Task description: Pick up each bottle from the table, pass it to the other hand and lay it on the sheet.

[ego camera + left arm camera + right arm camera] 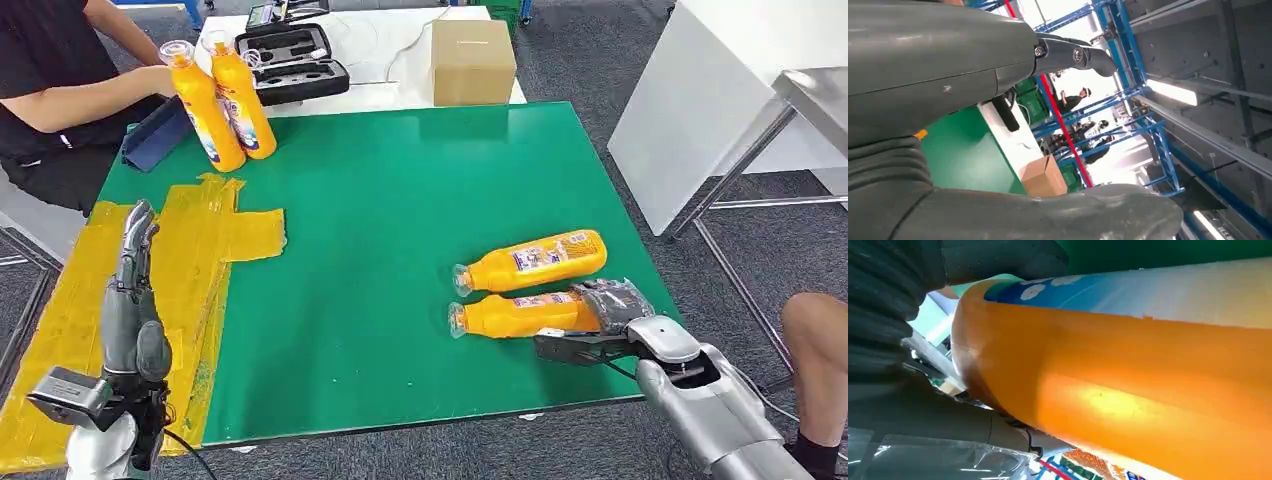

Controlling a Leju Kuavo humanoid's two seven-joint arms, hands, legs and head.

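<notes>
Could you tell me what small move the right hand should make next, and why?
Probably close firmly and lift: the right hand is already wrapped around the base of the nearer lying bottle, which still rests on the green table. The left hand waits open above the yellow sheet.

Industrial lab or test hall, not home. Grey carpet floor (600,60). Green-topped table (400,200) with yellow taped sheet (200,240) as marked work zone. Behind it white table (400,45) carrying open black foam-lined case (295,60), cables, cardboard box (473,60). Person (50,90) seated at table edge. Left wrist view: blue steel racking (1158,140), red post (1063,130), green crates (1028,100), strip lights (1173,92) on high grey ceiling, people standing far back.
</notes>
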